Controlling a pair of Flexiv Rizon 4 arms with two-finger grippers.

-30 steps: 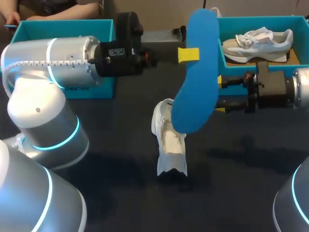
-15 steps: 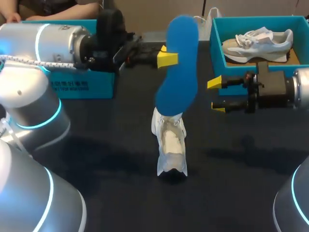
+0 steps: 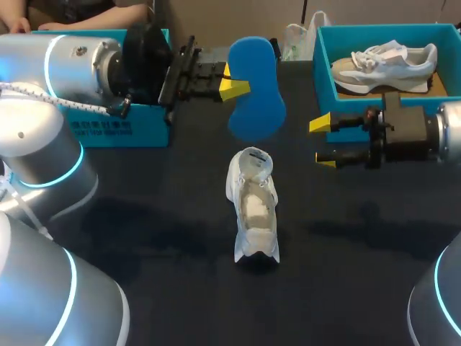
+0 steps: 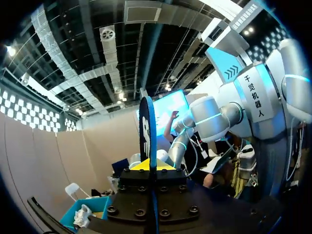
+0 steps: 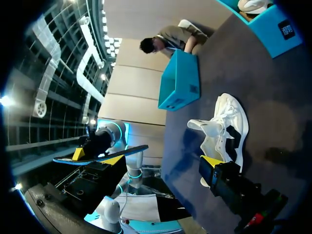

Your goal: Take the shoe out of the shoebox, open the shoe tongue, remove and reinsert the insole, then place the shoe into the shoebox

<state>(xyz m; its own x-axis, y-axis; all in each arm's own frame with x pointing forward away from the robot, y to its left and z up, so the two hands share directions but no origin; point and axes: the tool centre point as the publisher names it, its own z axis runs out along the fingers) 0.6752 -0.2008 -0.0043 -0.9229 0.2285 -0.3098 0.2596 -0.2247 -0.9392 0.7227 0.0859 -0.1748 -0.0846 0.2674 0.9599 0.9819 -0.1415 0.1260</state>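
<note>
Pinching the insole (image 3: 256,94) in the left gripper (image 3: 235,88), both yellow tips squeezed on its edge near the narrow middle. Checks out from the left wrist too: shows the insole edge-on there, a thin blue strip standing straight up between the two fingers. Holding it up in the air with the broad blue face toward the head camera, somewhere between the left box (image 3: 108,130) and the right box (image 3: 320,68). Hangs past the far end of the shoe (image 3: 252,205) and clear of it (no contact anywhere in the head view).

Got the shoe sitting on the dark table (image 3: 346,274), roughly in the middle between the two arms. White, opening facing up, lying lengthwise away from the robot. Shows up in the right wrist view as well, flat on the table ahead of that gripper and not touched by anything.

Over on the other side, got the right gripper (image 3: 323,143) spread wide open with nothing in it. Hovers off to the right of the shoe, well apart from it, just in front of the right box. Also spotting an other shoe (image 3: 385,65) lying inside the right box, pale like the first one.
</note>
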